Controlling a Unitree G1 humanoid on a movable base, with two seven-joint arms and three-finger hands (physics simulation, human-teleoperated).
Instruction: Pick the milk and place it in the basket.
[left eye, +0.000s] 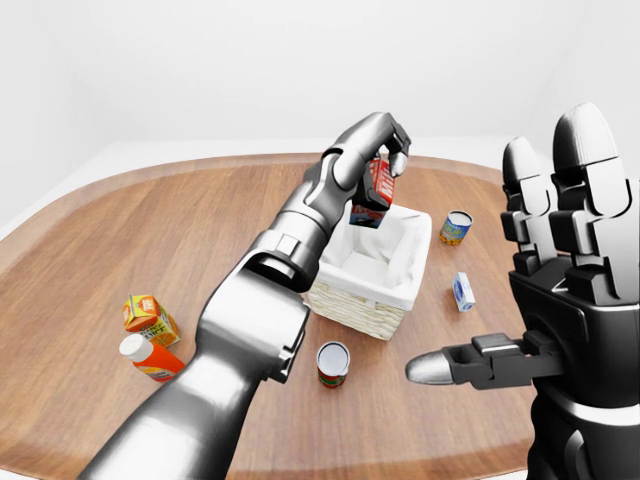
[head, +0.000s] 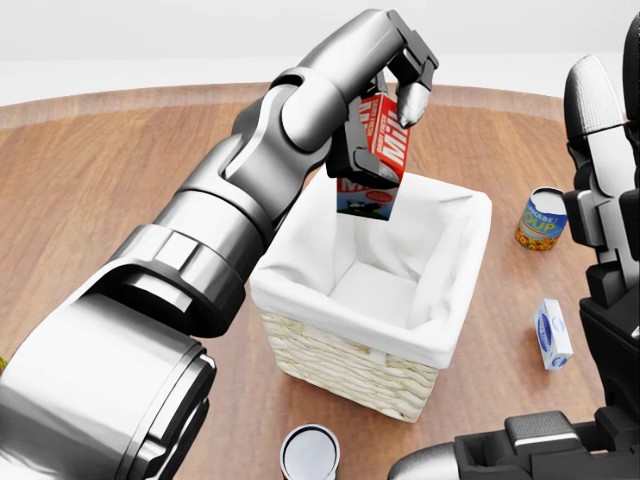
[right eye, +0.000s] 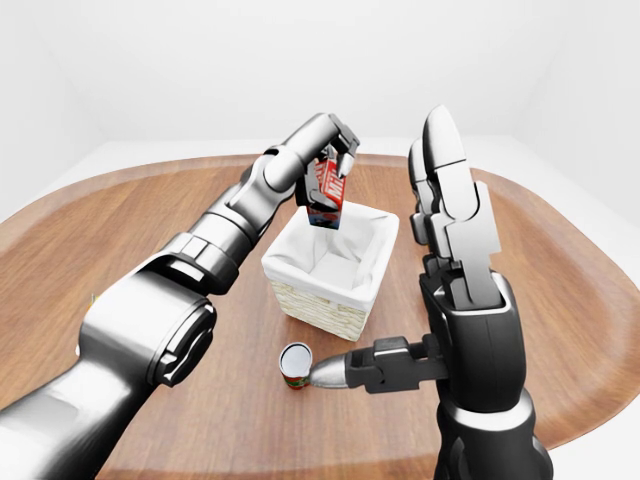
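We see the milk carton (head: 374, 160) only in part, its upper edge covered by the left hand (head: 385, 95). The right hand (head: 590, 300) runs off the head view's right edge. The soup can (head: 541, 218) label is too small to read fully.

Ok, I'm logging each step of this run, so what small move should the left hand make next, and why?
Probably lower the milk carton straight down before releasing. The left hand grips it, tilted, above the basket, near the far rim in the head view, and the white-lined inside looks empty. Dropping from this height might tip it against the rim.
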